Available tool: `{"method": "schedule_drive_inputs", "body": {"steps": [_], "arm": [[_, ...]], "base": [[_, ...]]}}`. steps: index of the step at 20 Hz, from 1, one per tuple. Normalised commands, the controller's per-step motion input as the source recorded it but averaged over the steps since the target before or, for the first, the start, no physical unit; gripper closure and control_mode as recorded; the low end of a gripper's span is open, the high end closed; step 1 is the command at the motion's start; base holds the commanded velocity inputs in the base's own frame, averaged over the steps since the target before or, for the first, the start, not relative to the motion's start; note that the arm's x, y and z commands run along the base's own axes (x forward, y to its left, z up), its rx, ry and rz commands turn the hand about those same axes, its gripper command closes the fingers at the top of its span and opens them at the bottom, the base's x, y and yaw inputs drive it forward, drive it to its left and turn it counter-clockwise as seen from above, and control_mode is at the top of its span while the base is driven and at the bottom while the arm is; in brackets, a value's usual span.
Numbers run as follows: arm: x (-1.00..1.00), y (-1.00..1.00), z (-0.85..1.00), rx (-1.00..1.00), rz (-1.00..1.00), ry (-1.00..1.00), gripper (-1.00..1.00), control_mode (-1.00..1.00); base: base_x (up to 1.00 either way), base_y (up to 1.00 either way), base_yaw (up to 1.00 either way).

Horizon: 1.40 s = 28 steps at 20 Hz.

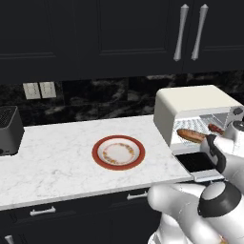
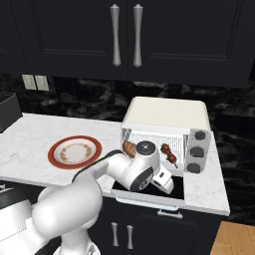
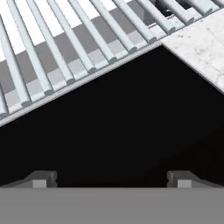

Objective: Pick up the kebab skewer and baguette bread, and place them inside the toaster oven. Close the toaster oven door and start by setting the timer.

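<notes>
The toaster oven (image 1: 190, 102) stands open at the right end of the counter, and its door (image 2: 147, 197) is folded down flat. On the wire rack inside lie the baguette bread (image 1: 190, 136) on the left and the kebab skewer (image 1: 215, 127) on the right. From the other side I see the skewer (image 2: 169, 154) clearly, while the arm hides most of the loaf (image 2: 129, 147). My gripper (image 3: 112, 179) hovers just over the door's dark glass (image 3: 122, 131), near the front of the rack (image 3: 65, 52). It is open, with nothing between its fingertips (image 3: 41, 179).
An empty red-rimmed plate (image 1: 118, 152) sits mid-counter. A dark slot toaster (image 1: 9, 129) stands at the far left. Three dark knobs (image 2: 197, 151) line the oven's right side. The marble counter (image 3: 201, 48) edges the door. Cabinets hang above.
</notes>
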Motion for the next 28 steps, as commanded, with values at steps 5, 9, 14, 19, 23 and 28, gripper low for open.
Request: {"method": "schedule_drive_inputs", "body": {"steps": [5,9,14,19,23,28], "arm": [[0.13,0.00,-0.26,0.06,-0.02,0.00,-1.00,-1.00],[0.31,0.00,-0.17,0.00,-0.02,0.00,-1.00,-1.00],[0.21,0.00,0.00,0.00,-0.05,0.00,-1.00,-1.00],[0.08,0.00,0.00,0.01,-0.07,0.00,-1.00,-1.00],[0.03,0.00,0.00,0.04,-0.10,-0.02,-1.00,-1.00],[0.21,0.00,0.00,0.04,-0.11,-0.04,-1.00,-1.00]], "base": [[0.00,0.00,0.00],[0.00,0.00,0.00],[0.00,0.00,0.00],[0.00,0.00,0.00],[0.00,0.00,0.00],[0.00,0.00,0.00]]}}
